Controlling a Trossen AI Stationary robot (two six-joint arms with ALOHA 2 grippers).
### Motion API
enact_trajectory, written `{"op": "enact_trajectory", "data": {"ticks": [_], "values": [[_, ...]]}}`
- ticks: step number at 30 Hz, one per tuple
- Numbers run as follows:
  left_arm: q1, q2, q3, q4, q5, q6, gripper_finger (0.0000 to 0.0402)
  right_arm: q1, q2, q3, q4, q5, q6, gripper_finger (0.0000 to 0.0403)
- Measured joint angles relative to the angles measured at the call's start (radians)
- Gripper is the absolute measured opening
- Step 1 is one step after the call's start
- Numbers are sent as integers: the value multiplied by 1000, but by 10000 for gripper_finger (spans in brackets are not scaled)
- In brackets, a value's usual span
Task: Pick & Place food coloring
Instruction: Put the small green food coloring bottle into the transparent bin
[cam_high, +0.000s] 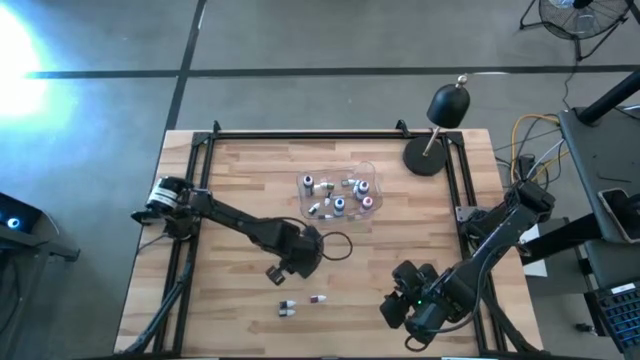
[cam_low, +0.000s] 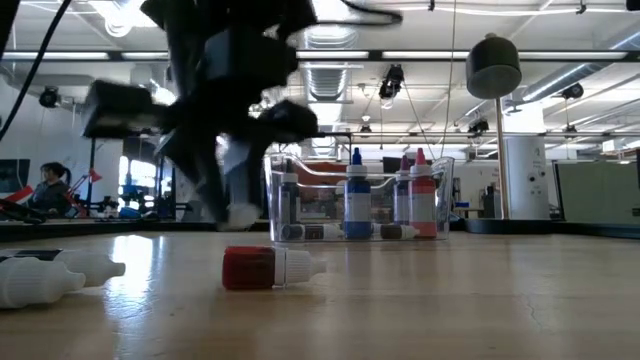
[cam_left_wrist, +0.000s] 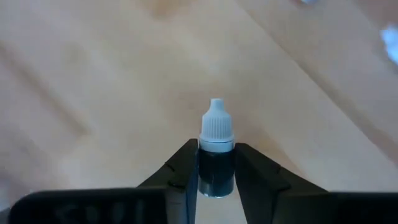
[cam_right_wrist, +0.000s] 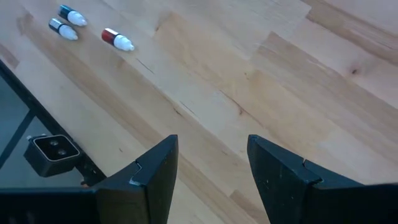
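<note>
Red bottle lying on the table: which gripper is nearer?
Left. The left gripper, shut on a dark bottle, is beside the red bottle; the right gripper waits farther off.

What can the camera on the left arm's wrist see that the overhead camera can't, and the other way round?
Only the left wrist view shows the left tool shut on a dark bottle with a white cap. Only the high view shows the clear tub of bottles, three loose bottles near the front edge, the black lamp and the right tool waiting front right. Both show the wooden table.
</note>
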Motion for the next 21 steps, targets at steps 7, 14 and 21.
{"op": "enact_trajectory", "data": {"ticks": [7, 14, 21], "values": [[42, -114, 128, -31, -212, -121, 67, 0, 0, -1, -2, 0, 5, 187], [197, -191, 238, 2, -334, -192, 67, 1, 0, -1, -18, 6, 13, 187], [372, -161, 228, -7, -345, -335, 67, 1, 0, -1, -21, 24, 31, 187]]}}
